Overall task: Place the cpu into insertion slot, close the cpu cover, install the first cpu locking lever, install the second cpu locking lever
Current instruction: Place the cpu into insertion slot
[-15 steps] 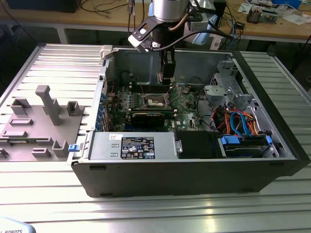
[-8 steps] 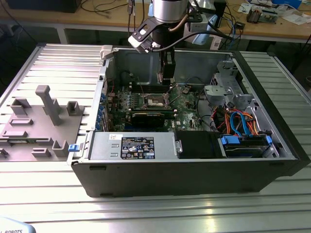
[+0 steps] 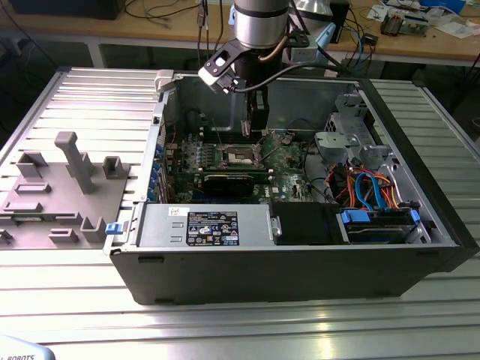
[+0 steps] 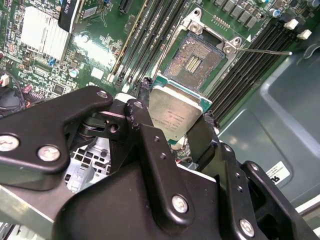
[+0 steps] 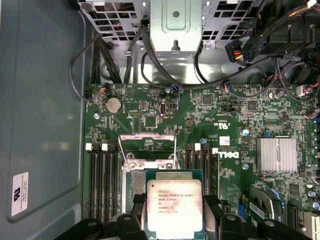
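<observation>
- Exterior view had the arm reaching down into an open computer case (image 3: 300, 262) that lay on a ribbed metal table (image 3: 225, 322). The gripper (image 3: 253, 124) hung above the far middle of the green motherboard (image 3: 289, 161).
- Both wrist views showed the gripper (image 4: 175, 112) (image 5: 174, 205) clenched on the cpu (image 4: 172, 110) (image 5: 174, 202), its black fingers (image 4: 141, 100) pressing on two opposite edges of the chip.
- The cpu was held flat with its silvery face up, just above the insertion slot (image 4: 192, 62) (image 3: 240, 156) and not seated in it. The slot's dark contact field lay bare in the second wrist view.
- In the first wrist view the cpu cover (image 5: 148, 136) stood swung up from the slot, and green board showed through its window.
- A thin metal lever (image 4: 265, 51) stuck out sideways from one corner of the slot.
- Several lines of small dark print crossed the cpu's face.
- A white sticker with black marks sat on the grey case wall (image 5: 19, 194) (image 4: 275, 172).
- White lettering was printed on the motherboard beside a finned heatsink (image 5: 276, 155).
- At the near side of the case, towards the exterior view's left, a grey power supply box (image 3: 157, 229) carried a black-and-white label (image 3: 212, 227).
- A grey fixture (image 3: 67, 180) stood on the table at the exterior view's left, well apart from the gripper.
</observation>
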`<state>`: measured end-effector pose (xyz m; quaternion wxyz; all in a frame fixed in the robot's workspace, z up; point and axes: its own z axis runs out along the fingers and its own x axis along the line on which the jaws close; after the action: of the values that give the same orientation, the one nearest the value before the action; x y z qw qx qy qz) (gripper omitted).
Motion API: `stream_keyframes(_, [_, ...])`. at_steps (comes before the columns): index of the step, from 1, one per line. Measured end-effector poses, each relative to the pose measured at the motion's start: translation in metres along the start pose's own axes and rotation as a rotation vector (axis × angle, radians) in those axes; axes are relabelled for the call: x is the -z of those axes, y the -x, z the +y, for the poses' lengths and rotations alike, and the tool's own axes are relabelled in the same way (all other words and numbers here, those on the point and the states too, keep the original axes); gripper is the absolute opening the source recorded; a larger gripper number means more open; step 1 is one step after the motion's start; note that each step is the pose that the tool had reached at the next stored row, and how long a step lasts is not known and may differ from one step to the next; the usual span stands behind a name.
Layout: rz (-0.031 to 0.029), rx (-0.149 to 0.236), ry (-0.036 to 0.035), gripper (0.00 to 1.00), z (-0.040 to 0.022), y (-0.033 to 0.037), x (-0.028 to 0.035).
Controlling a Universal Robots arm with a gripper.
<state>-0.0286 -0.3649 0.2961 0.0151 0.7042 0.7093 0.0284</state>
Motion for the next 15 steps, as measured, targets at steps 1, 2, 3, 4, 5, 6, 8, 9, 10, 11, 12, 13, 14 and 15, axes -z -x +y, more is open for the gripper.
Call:
stream_keyframes(1, [0.0000,0.000,0.0000,0.54,0.0000,0.0000,-0.0006])
stream_keyframes(2, [0.0000,0.000,0.0000,0.54,-0.0001,0.0000,-0.0008])
stream_keyframes(3, [0.0000,0.000,0.0000,0.54,-0.0001,0.0000,-0.0016])
stream_keyframes(4, [0.0000,0.000,0.0000,0.54,-0.0001,0.0000,-0.0016])
stream_keyframes(5, [0.0000,0.000,0.0000,0.54,-0.0002,0.0000,-0.0024])
stream_keyframes(6, [0.0000,0.000,0.0000,0.54,-0.0002,0.0001,-0.0033])
stream_keyframes(8, [0.0000,0.000,0.0000,0.54,-0.0002,0.0001,-0.0035])
stream_keyframes(9, [0.0000,0.000,0.0000,0.54,-0.0002,0.0001,-0.0037])
stream_keyframes(10, [0.0000,0.000,0.0000,0.54,-0.0002,0.0001,-0.0037])
stream_keyframes(11, [-0.0001,0.000,0.0000,0.54,-0.0006,-0.0001,-0.0087])
stream_keyframes(12, [0.0000,0.000,0.0000,0.54,-0.0009,0.0000,-0.0136])
stream_keyframes(13, [0.0000,0.000,0.0000,0.54,-0.0009,0.0000,-0.0137])
stream_keyframes(14, [0.0001,0.000,0.0000,0.54,-0.0009,0.0000,-0.0138])
stream_keyframes(15, [0.0000,0.000,0.0000,0.54,-0.0012,0.0000,-0.0140])
